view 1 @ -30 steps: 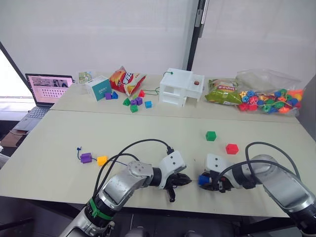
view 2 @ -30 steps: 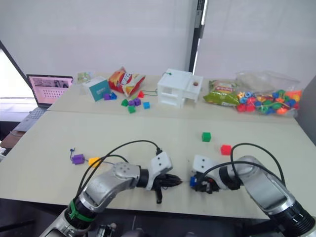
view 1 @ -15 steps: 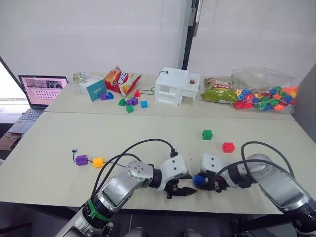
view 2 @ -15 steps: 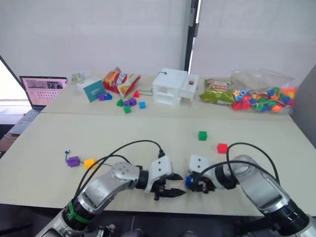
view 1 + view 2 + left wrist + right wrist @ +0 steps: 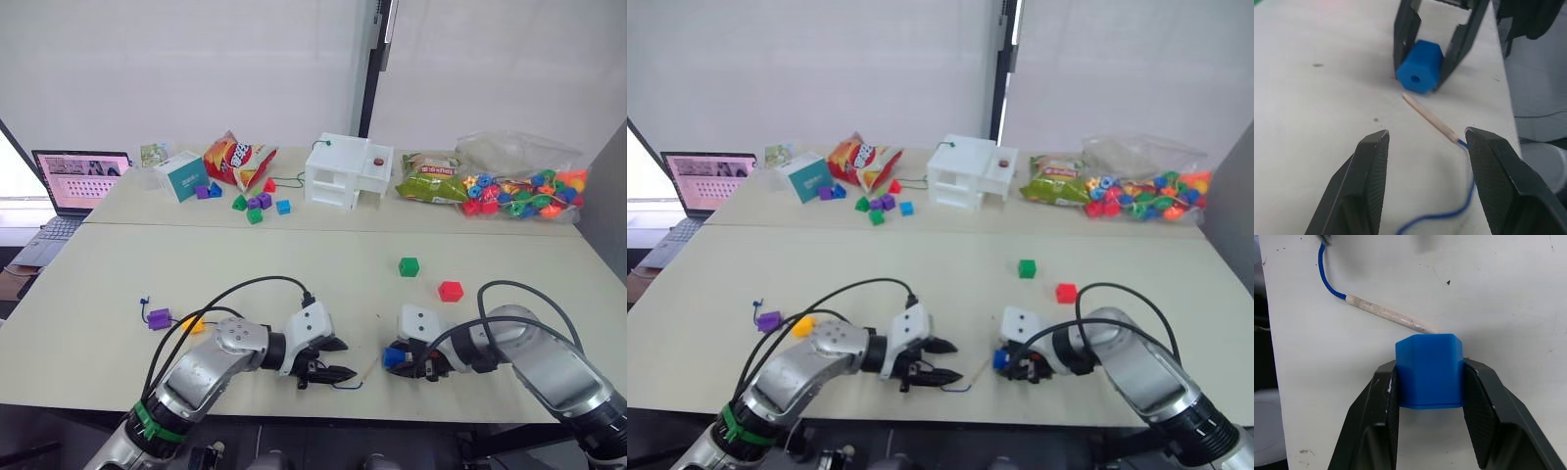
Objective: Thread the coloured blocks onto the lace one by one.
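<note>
Our right pincer (image 5: 397,356) grips the blue block (image 5: 1430,369) on the bench (image 5: 294,264). Our left pincer (image 5: 338,359) gapes empty; the lace (image 5: 1449,191) lies loose, its pale tip nearly touching the block.

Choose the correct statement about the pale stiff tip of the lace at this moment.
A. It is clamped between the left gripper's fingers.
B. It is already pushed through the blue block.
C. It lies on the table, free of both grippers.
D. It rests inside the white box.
C: the lace tip lies flat on the table between the open left gripper and the blue block, which the right gripper holds.
</note>
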`<state>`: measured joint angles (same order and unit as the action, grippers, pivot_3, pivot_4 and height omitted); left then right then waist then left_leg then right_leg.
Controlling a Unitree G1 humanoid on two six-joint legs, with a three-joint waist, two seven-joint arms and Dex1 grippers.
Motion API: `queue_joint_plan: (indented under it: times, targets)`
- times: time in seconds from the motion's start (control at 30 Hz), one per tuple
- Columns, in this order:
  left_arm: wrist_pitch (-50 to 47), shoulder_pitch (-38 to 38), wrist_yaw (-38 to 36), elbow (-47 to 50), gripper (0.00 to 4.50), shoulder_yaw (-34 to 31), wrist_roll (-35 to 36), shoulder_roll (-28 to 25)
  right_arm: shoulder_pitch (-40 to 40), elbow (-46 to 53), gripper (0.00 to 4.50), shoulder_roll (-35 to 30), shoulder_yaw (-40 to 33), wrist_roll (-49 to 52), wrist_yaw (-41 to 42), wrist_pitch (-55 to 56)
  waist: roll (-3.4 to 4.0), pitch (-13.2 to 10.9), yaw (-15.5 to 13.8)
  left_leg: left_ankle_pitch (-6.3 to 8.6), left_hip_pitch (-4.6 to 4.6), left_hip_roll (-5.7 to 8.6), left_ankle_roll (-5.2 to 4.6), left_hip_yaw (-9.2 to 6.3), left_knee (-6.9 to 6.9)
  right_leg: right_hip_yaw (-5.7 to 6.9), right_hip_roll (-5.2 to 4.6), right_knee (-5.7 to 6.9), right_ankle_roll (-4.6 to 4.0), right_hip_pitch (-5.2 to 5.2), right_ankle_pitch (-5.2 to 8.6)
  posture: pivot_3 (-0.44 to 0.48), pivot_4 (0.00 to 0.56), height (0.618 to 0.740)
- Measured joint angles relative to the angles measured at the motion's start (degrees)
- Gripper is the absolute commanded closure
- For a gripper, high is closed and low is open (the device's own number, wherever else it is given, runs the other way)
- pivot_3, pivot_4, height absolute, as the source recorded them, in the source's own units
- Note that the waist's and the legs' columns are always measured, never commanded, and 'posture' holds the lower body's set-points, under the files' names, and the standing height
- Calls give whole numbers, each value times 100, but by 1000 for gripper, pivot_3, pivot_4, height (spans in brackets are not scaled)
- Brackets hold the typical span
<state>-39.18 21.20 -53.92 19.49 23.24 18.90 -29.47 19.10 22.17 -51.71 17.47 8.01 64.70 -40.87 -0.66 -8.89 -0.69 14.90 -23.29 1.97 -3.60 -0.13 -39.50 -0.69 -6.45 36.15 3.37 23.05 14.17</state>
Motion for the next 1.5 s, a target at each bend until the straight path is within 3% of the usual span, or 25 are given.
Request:
queue_joint_plan:
  times: [0.17, 0.37, 0.53, 0.77, 1.07, 1.33, 1.5]
  targets:
    - [28, -81, -293, 86, 1896, -105, 154, -278, 0, -24, 3201, 0, 1, -5, -7, 26, 0, 0, -1, 0, 2, 0, 1, 1, 0, -1, 0, 0, 0, -2, 0, 0, 150, 740]
    - [-126, -227, 65, 252, 1896, -87, 168, 95, 3, 31, 3201, 53, 10, -1, -116, -52, 0, 0, 12, 0, 2, -2, 1, 4, 3, -5, 0, 2, 0, 1, 0, 0, 150, 740]
    - [-454, -933, 696, 936, 1896, 58, 124, 227, -20, 207, 3201, 47, 8, 9, -230, -297, 0, 0, 16, -1, 3, -3, 1, 4, 12, -10, -3, 2, -1, 3, 0, 0, 150, 740]
    - [-594, -1786, 2014, 1831, 1896, 584, -534, 461, -171, 308, 3201, -409, -128, 247, -61, -330, 0, 0, -68, 0, -5, -1, 2, 5, 12, -10, -18, -10, 0, 4, 0, 0, 150, 740]
    - [-65, -2479, 3222, 1879, 1896, 1060, -1488, 785, -391, 309, 3201, -711, -648, 524, 49, -297, 0, 0, -84, 0, -10, -18, 2, 14, 18, -8, -45, -21, -7, 6, 4, 0, 150, 740]
    - [217, -2259, 3324, 1300, 4375, 1065, -1664, 1224, -693, 356, 3201, -561, -725, 647, -129, 92, 1, 0, -171, -2, -5, -11, 2, 20, 17, -5, -20, -23, -6, 1, 3, 0, 150, 740]
    - [200, -2235, 3289, 1232, 4445, 999, -1635, 1318, -879, 301, 3201, -468, -705, 604, -182, 476, 1, 1, -176, -2, -4, -10, 2, 21, 17, -6, -19, -24, -5, -1, 3, 0, 150, 740]
